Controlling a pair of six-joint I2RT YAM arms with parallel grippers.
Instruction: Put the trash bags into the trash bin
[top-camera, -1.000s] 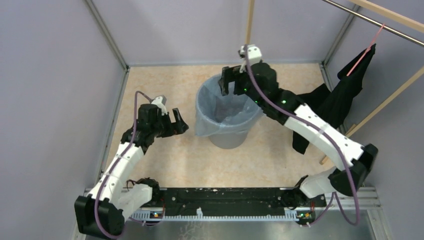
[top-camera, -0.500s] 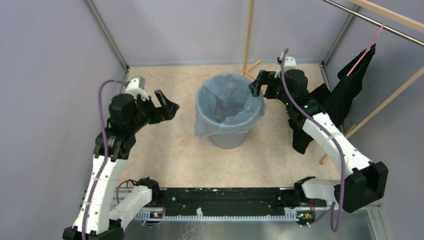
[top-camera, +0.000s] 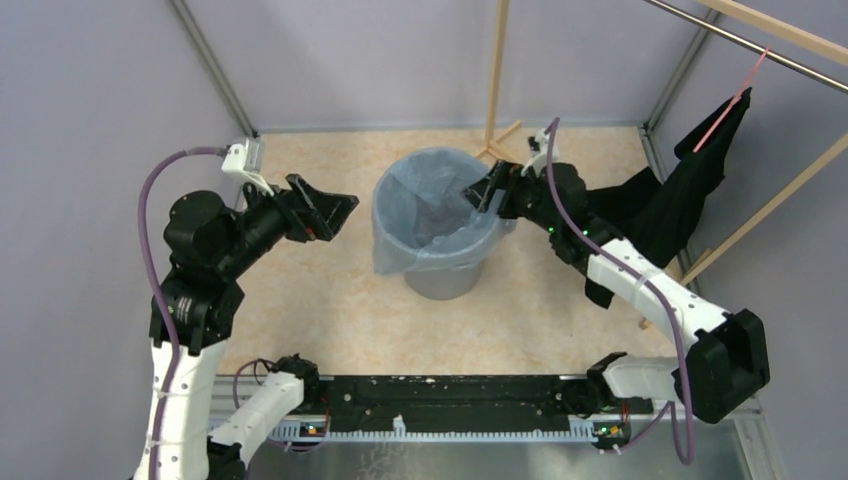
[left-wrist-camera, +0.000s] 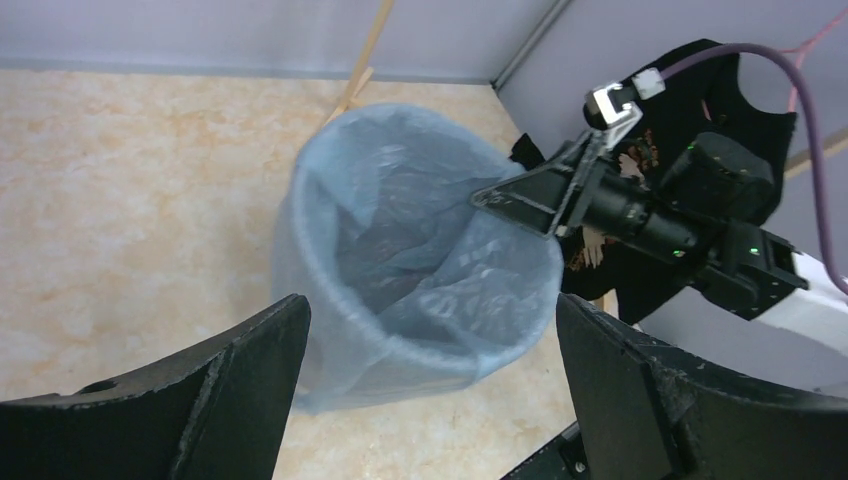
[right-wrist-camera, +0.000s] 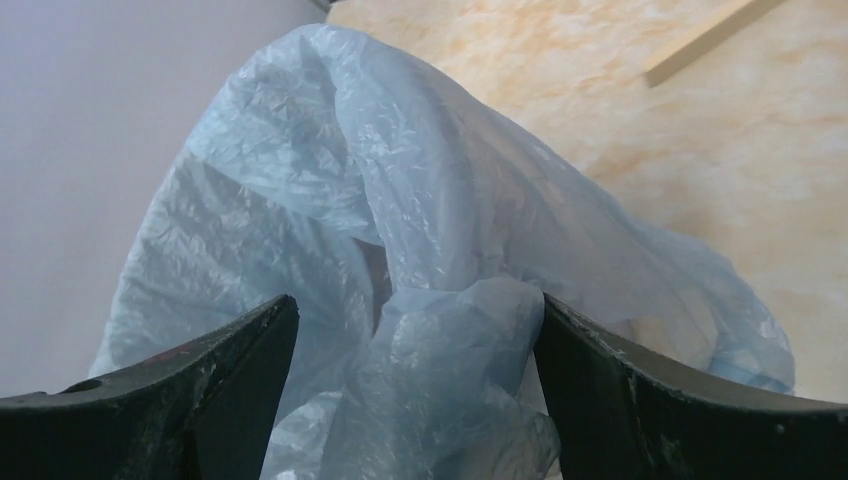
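Bag (top-camera: 412, 195) lines bin (top-camera: 446, 281); right pincer (top-camera: 483, 197) spread wide at its rim, left pincer (top-camera: 337, 217) likewise spread, well apart.

Beige marbled table (top-camera: 330, 320) is taking even, soft light. Plain lilac-grey walls (top-camera: 90, 150) are closing in the left, far and right edges. Metal posts (top-camera: 212, 68) are rising at both far corners. A wooden pole (top-camera: 497, 60) is standing at the far edge, right of middle. A black garment (top-camera: 700, 180) is hanging from a metal rail (top-camera: 730, 38) by a pink cord (top-camera: 735, 100) near the far right corner. A black rail (top-camera: 450, 390) is running along the near edge.
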